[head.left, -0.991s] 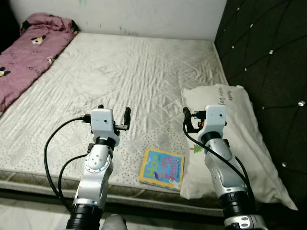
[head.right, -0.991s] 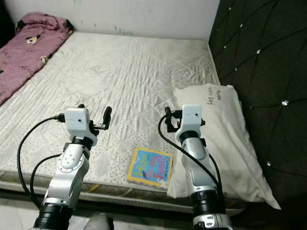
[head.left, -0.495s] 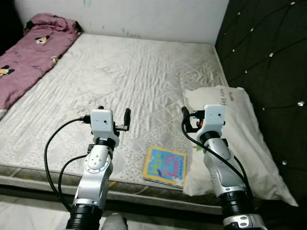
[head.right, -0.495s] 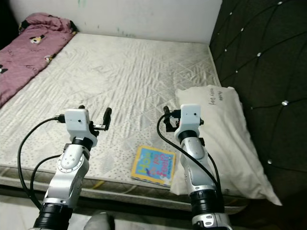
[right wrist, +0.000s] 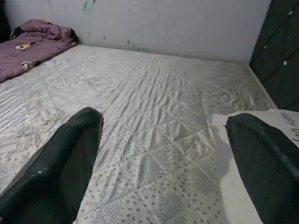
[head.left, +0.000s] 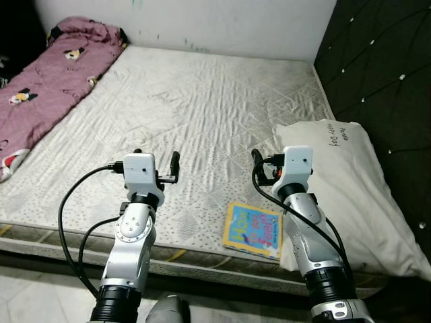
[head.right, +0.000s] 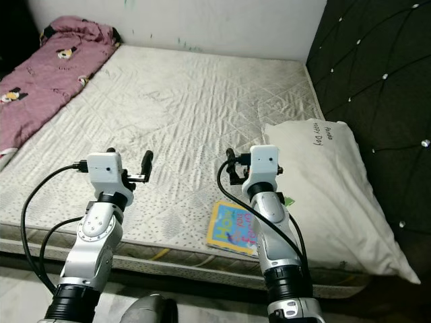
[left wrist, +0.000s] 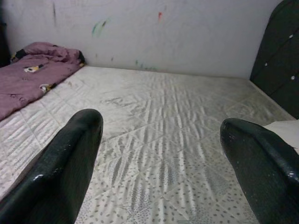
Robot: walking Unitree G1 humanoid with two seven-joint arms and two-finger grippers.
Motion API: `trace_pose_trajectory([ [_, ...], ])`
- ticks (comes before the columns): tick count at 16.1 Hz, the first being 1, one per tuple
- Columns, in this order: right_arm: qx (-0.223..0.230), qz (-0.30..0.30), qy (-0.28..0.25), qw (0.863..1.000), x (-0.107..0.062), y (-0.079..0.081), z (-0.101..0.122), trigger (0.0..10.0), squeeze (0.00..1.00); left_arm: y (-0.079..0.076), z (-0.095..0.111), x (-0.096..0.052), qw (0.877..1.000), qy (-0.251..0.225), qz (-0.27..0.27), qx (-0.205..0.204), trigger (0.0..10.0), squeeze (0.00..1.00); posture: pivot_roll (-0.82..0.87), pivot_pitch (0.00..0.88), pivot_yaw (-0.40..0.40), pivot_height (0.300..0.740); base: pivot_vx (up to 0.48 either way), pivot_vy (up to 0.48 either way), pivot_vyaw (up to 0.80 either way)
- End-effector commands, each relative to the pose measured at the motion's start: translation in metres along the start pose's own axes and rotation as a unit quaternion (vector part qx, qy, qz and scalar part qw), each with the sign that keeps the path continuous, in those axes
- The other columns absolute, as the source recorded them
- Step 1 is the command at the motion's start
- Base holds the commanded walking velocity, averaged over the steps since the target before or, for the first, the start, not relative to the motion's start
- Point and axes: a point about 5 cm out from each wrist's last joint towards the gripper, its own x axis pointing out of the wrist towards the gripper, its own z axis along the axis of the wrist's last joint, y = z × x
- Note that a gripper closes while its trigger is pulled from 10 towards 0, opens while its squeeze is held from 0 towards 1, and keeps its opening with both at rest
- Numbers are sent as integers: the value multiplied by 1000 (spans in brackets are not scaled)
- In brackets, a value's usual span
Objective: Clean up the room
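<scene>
Bed [head.left: 222,114]: bare quilted mattress, spans everything ahead of both tools. Dark padded headboard [head.left: 377,60] beyond the right tool's outer side. Purple blanket [head.left: 47,81] bunched far out past the left tool, toward the wall. Pillow [head.left: 350,182] just outboard of the right tool, against the headboard. Book [head.left: 254,229] flat at the near mattress edge, below and slightly inboard of the right tool, touching or just under the pillow edge; can't tell which.

Left tool [head.left: 156,156] and right tool [head.left: 262,160] both held up over the near edge, fingers spread wide, nothing in either. Wrist views confirm: left fingers [left wrist: 65,163] and right fingers [right wrist: 60,158] well apart, mattress between.

Step, my read: pick up the book, right tool closest. Advice: drop the wrist, come in from the free near edge, not the pillow side. Thin and flat, so slide one finger under the overhanging edge if there is one, then pinch the spine side. Soft mattress will give; press lightly or the book tips.
</scene>
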Motion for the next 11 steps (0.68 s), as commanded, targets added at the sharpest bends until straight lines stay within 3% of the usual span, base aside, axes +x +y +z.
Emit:
trace_pose_trajectory([
  [1,0,2,-2,1000,1,-1,1,10000,0,-2,2,2,1000,0,-5,-3,10000,0,91,0,-11,740,0,454,0],
  [7,-2,3,0,1000,1,-1,1,10000,0,-3,2,3,1000,0,-6,-4,10000,0,88,0,-11,740,0,454,0],
  [11,-1,4,1,1000,0,-1,0,10000,0,-4,3,3,1000,-8,-5,0,10000,0,84,0,-11,740,0,68,0],
])
